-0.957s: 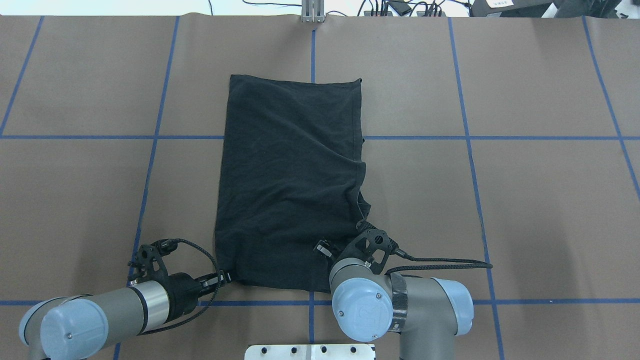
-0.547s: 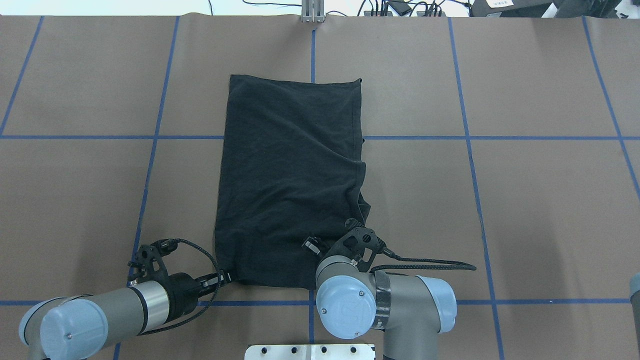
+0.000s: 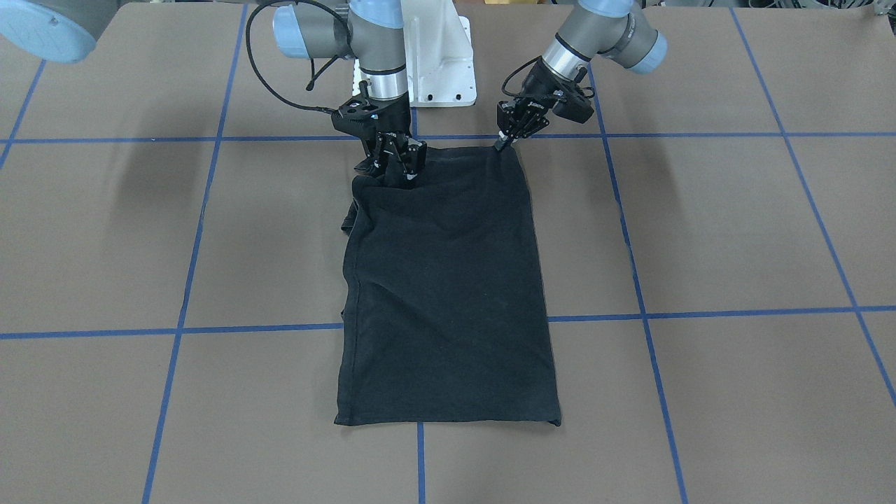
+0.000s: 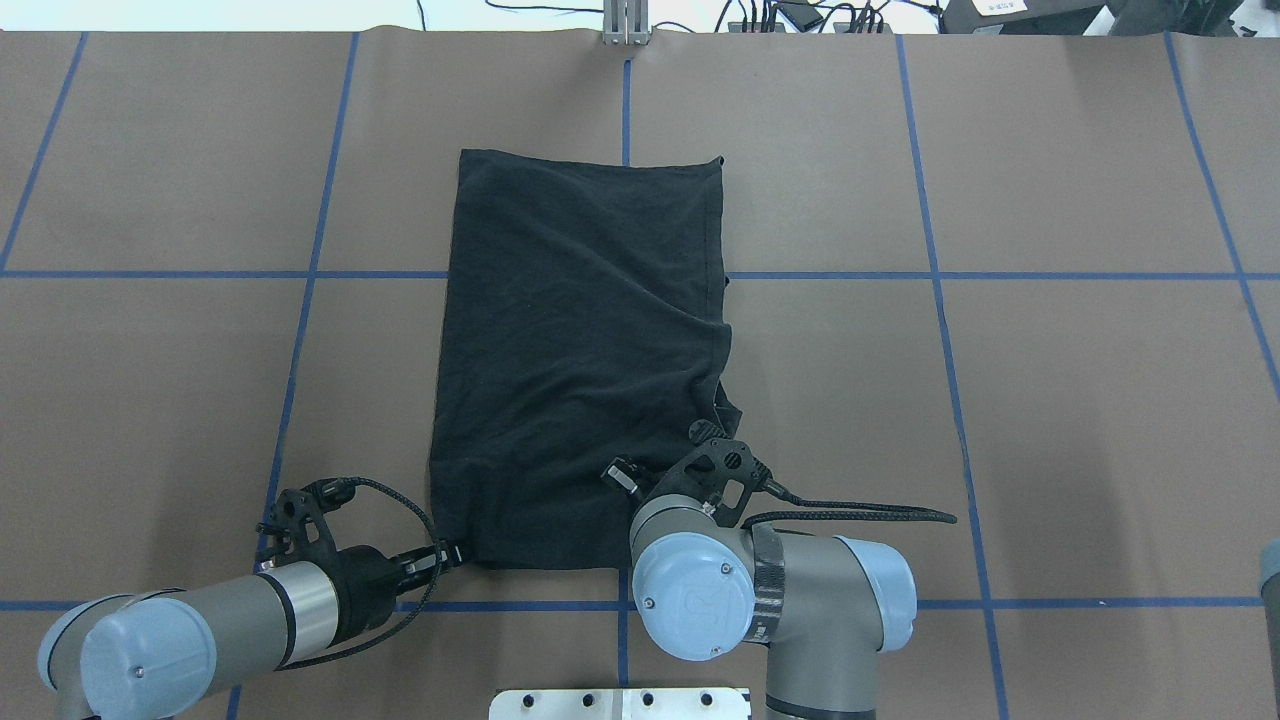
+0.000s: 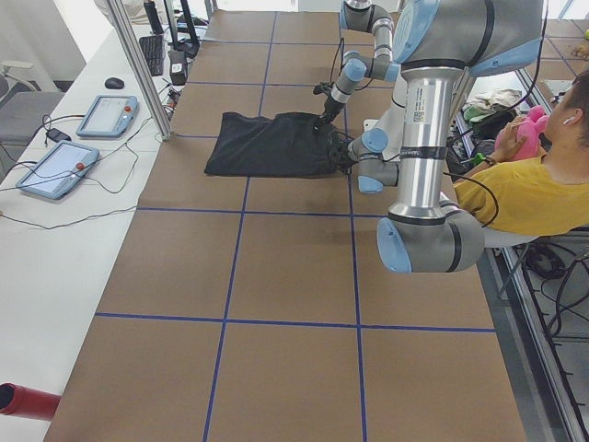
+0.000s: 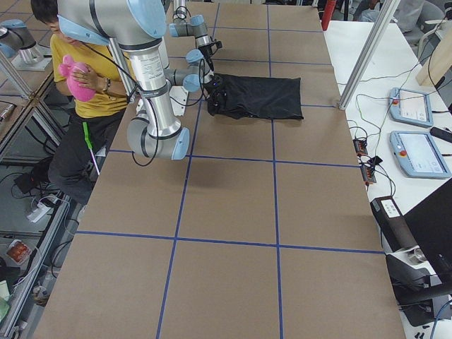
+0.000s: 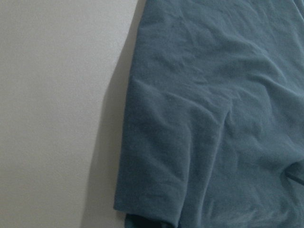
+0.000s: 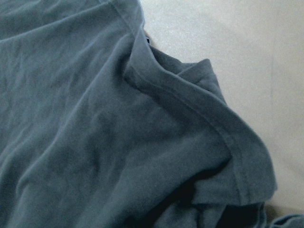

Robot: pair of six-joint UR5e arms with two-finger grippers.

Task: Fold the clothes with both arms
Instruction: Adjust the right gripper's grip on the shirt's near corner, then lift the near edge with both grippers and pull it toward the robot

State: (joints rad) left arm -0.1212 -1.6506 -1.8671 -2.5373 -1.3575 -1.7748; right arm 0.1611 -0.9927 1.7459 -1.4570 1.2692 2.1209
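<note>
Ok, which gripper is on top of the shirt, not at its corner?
The right gripper, over the T-shirt's bunched robot-side edge; the left gripper meets only the corner.

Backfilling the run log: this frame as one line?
T-shirt: flat, narrow rectangle | left gripper: fingers shut on robot-side corner | right gripper: on robot-side edge, grip unclear

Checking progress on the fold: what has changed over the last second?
The right arm slid toward the robot's left, carrying the right claw further over the black T-shirt; the near hem beside it crept slightly away from the robot. The left claw stayed at the near left corner; the far end lay unchanged.
</note>
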